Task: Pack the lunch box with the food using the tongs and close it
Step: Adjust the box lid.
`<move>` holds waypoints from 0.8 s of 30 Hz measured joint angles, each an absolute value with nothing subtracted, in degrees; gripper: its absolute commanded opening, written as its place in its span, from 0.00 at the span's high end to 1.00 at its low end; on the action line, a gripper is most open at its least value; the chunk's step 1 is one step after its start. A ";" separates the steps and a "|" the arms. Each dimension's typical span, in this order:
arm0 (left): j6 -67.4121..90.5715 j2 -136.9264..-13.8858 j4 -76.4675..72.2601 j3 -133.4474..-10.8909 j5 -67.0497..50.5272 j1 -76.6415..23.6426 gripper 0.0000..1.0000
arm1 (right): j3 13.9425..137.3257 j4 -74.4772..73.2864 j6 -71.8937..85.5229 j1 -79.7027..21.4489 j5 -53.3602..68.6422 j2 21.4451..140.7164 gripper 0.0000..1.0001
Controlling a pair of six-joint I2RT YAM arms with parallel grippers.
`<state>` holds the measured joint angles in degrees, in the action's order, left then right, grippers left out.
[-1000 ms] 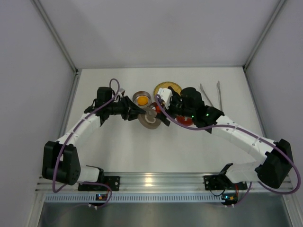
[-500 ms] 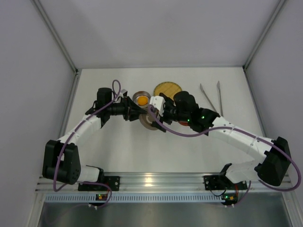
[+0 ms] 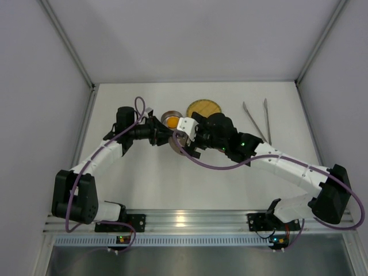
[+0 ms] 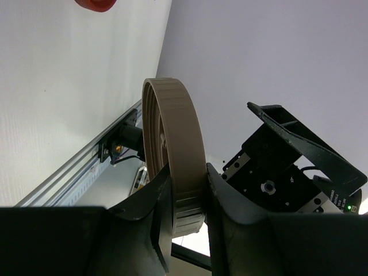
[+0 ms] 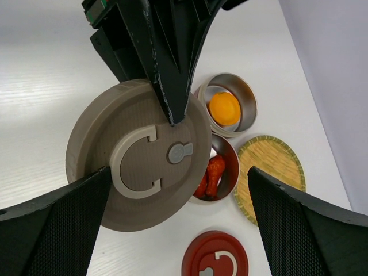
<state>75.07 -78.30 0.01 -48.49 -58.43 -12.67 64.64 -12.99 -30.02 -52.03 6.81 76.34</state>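
Clamped part-way shut, my left hand point(image 4: 188, 178) grips a round taupe lid point(image 4: 178, 132) by its rim, one finger on each face, so the lid is held roughly flat, somewhat tilted, above the surface point(image 5: 46, 86). From the left wrist view I see its ribbed rim running up between my two fingers.

Opposite it, my right hand point(image 5: 178, 169) is spread as wide as it goes and holds nothing. Seen from the right wrist, the lid's flat face, with its C-shaped mark, sits in the gap between my right fingers; the left one overlaps the lid's edge in that view, but I cannot tell whether it touches.

Just behind the lid stand two open round metal tins, side by side and touching. The farther tin point(image 5: 247, 95) holds the orange ball point(image 5: 224, 108). The nearer tin point(image 5: 233, 172), partly hidden by the lid, holds the red pieces point(image 5: 213, 172). Beside that tin lies a woven yellow plate point(image 5: 270, 172), and nearer the camera a red lid point(image 5: 215, 264) lies flat on the surface.

In the top view the tongs point(image 3: 256, 118) lie on the surface to the right of the plate, well apart from both hands, their two arms spread in a narrow V.
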 measured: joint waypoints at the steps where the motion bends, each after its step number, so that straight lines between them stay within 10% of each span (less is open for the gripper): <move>1: 75.18 -78.30 -0.30 -48.49 -58.22 -12.60 1.00 | 64.64 -12.88 -30.09 -52.18 5.76 76.34 0.01; 16: 76.47 -80.12 -1.65 -46.92 -61.12 -12.97 1.00 | 66.32 -6.28 -32.18 -51.18 -13.82 76.05 0.01; 24: 73.69 -80.55 -1.52 -47.07 -64.20 -12.97 1.00 | 68.23 -8.67 -29.71 -46.19 -2.68 75.88 0.00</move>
